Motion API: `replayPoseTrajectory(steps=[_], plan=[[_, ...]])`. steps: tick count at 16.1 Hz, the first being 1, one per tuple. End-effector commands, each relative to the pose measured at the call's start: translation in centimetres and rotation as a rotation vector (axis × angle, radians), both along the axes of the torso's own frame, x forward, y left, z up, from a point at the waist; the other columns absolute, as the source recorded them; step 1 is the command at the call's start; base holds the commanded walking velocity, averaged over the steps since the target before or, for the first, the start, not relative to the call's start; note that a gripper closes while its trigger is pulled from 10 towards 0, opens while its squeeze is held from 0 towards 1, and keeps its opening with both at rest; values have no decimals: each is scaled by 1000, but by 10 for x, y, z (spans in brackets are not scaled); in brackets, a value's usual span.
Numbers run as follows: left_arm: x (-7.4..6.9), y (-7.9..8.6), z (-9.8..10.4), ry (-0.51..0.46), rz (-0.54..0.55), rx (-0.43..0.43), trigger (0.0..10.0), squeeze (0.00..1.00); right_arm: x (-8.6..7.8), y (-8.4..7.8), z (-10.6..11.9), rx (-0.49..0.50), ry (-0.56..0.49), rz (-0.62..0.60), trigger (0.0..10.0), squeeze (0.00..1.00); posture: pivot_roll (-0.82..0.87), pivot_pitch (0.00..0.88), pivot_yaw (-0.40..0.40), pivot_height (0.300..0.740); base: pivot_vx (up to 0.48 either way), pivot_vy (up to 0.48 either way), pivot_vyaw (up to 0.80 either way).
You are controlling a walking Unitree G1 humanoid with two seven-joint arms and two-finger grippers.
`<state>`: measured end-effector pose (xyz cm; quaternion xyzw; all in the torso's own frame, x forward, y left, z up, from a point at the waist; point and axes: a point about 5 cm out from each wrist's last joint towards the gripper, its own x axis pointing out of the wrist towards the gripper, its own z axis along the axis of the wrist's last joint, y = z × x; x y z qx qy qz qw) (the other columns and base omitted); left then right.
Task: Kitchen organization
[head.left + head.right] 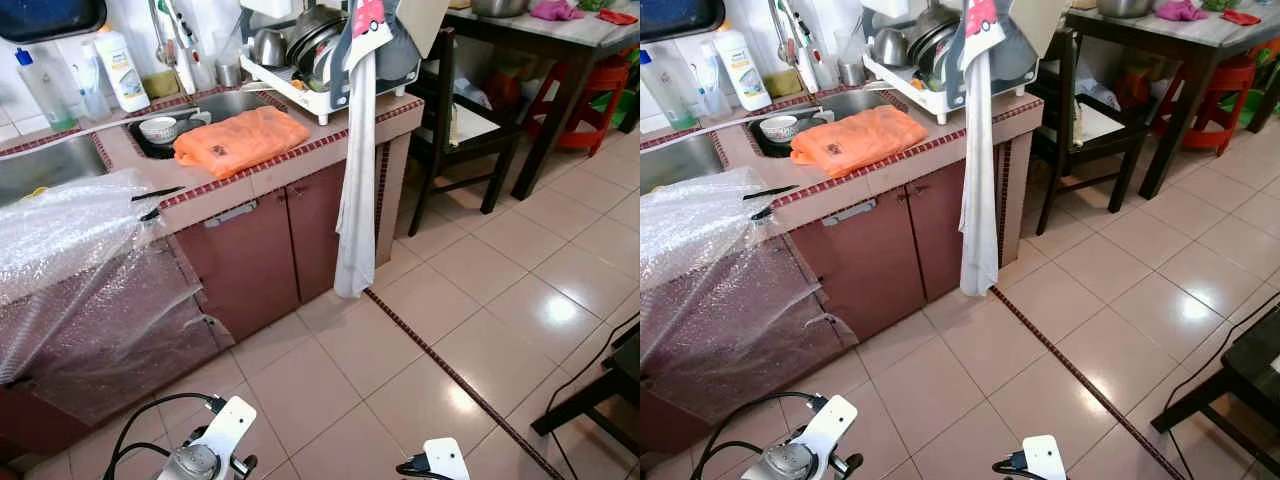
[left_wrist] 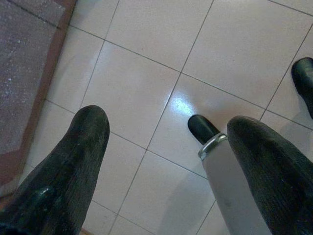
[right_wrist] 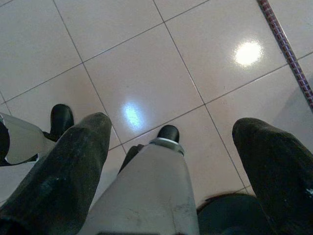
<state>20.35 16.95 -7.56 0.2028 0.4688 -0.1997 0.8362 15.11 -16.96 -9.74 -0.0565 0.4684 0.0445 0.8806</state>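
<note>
Both arms hang low over the tiled floor point(image 1: 480, 330). The left end effector point(image 2: 166, 161) has its two black fingers spread wide with nothing between them, and the right end effector point(image 3: 171, 161) is just as wide and empty (each wrist view looks down past a silver leg and black foot). Ahead, on the tiled surface point(image 1: 300, 165), one orange cloth point(image 1: 240, 140) lies folded flat, its long axis running along the front edge, just beside the sink point(image 1: 225, 105); it bears a small dark mark too small to read. One small bowl point(image 1: 158, 128) sits in the sink. One dish rack point(image 1: 320, 60) holds pots, and one white towel point(image 1: 356, 190) hangs from it down past the cabinet doors. Three bottles point(image 1: 120, 70) stand behind; their labels are unreadable. Bubble wrap point(image 1: 70, 250) drapes the surface's left end.
</note>
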Motion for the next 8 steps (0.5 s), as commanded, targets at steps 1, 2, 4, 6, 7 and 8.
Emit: replayPoseTrajectory(steps=[1, 2, 4, 6, 7, 8], plan=[[3, 2, 2, 3, 7, -7, 10000, 0, -1, 1, -1, -1, 8, 7, 10000, 0, -109, 2, 79, 740, 0, 0, 0], [3, 1, 2, 6, -1, -7, 10000, 0, -1, 2, -1, 0, 8, 8, 10000, 0, -108, 4, 78, 740, 240, 0, 0], [3, 0, 2, 8, -7, -11, 10000, 0, -1, 3, -1, 0, 7, 14, 10000, 0, -108, 4, 78, 740, 249, 0, 0], [3, 0, 2, 10, -13, -12, 10000, 0, -1, 4, -1, 0, 6, 16, 10000, 0, -108, 4, 78, 740, 255, 0, 0], [3, 1, 2, 11, -14, -12, 10000, 0, 0, 4, -1, 0, 5, 19, 10000, 0, -107, 5, 78, 740, 262, 0, 0], [2, 1, 2, 12, -16, -12, 10000, 0, 0, 4, -1, 0, 4, 20, 10000, 0, -107, 5, 78, 740, 270, 0, 0]])
